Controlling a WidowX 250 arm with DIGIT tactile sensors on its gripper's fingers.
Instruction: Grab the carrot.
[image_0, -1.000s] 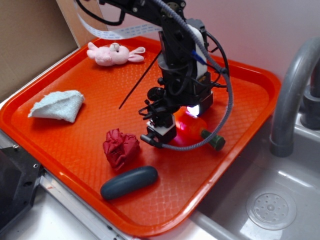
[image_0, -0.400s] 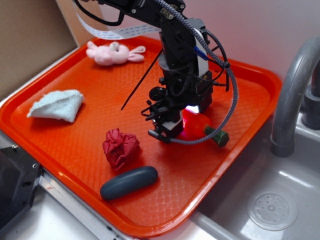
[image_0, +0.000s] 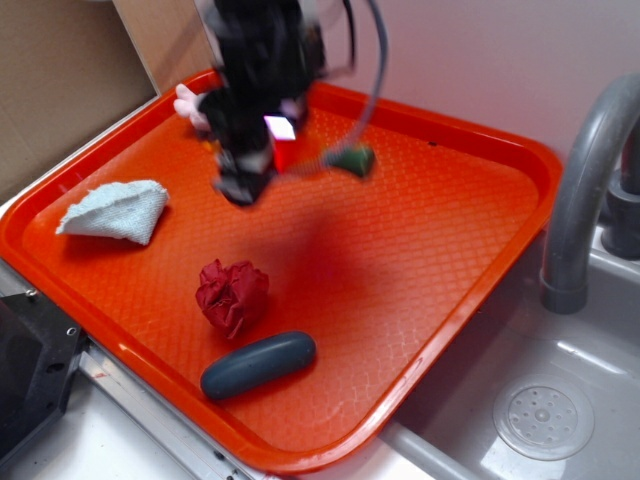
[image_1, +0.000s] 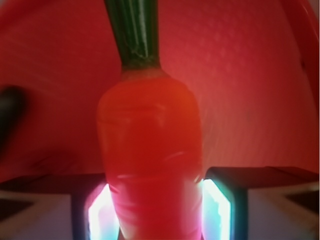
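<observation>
I have the carrot (image_1: 150, 165) clamped in the gripper (image_1: 152, 212): on the wrist view both lit finger pads (image_1: 216, 210) press its orange body from either side, jaws closed down to the carrot's width, with the dark green stem pointing away from the camera. From the exterior view the arm is blurred with motion, so I cannot read the fingers there, but the green stem end (image_0: 350, 160) sticks out to the side and a soft shadow lies on the tray below, so I judge the carrot is off the surface, over the far middle part of the orange tray (image_0: 470, 230). By my reading the grab itself is done and this is the carry. The next move only calls for holding the squeeze steady, since the glossy tapered plastic could slide out toward its point. On the tray sit a crumpled red cloth (image_0: 232, 296), a dark blue-grey capsule (image_0: 258, 365), a folded pale rag (image_0: 115, 211) and a pink plush bunny (image_0: 190, 103) partly hidden behind the arm. A grey sink basin (image_0: 540, 420) and faucet (image_0: 585, 190) lie to the right, cardboard at the back left.
</observation>
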